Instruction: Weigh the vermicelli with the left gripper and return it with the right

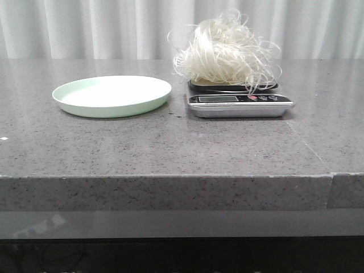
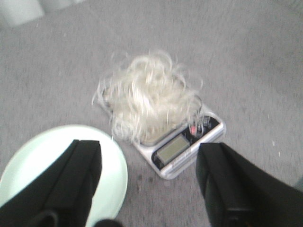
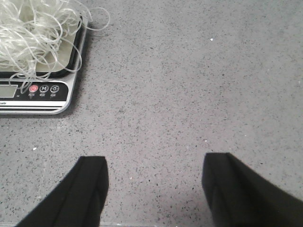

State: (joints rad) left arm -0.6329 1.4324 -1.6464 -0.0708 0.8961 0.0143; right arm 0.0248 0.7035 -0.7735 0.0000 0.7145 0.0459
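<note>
The vermicelli (image 1: 226, 53), a fluffy white mound of looping strands, sits on the silver kitchen scale (image 1: 239, 104) right of centre. The pale green plate (image 1: 111, 95) lies empty to its left. Neither arm shows in the front view. In the left wrist view my left gripper (image 2: 149, 161) is open and empty, above the table between the plate (image 2: 111, 163) and the scale (image 2: 189, 149), short of the vermicelli (image 2: 149, 99). In the right wrist view my right gripper (image 3: 154, 177) is open and empty over bare table, beside the scale (image 3: 42, 97) with the vermicelli (image 3: 33, 33).
The grey speckled stone table (image 1: 170, 148) has its front edge near the camera, with a seam at the right. A white curtain (image 1: 85, 28) hangs behind the table.
</note>
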